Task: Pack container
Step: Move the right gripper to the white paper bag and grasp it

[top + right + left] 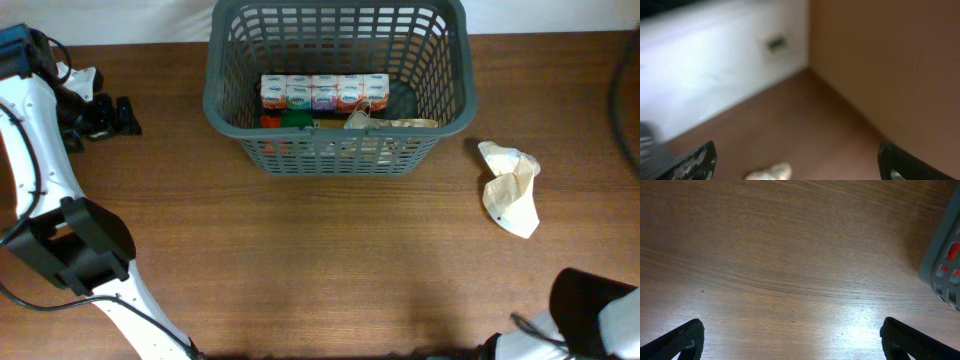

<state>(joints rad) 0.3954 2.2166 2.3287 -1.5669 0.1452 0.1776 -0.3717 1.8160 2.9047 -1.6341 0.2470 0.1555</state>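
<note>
The dark grey slotted container (225, 70) stands at the back middle of the table. Inside it lie a row of small white cartons (323, 91), a red and green item and a crumpled pale wrapper. A corner of the container shows at the right edge of the left wrist view (940, 260). A crumpled pale packet (510, 187) lies on the table to the container's right; it shows blurred in the right wrist view (769, 172). My left gripper (118, 117) is open and empty at the far left, over bare wood (792, 342). My right gripper (797, 162) is open and empty.
The wooden table (320, 270) runs to a white wall at the back. My left arm (60, 240) lies along the left side. My right arm's base (590, 320) sits at the front right corner.
</note>
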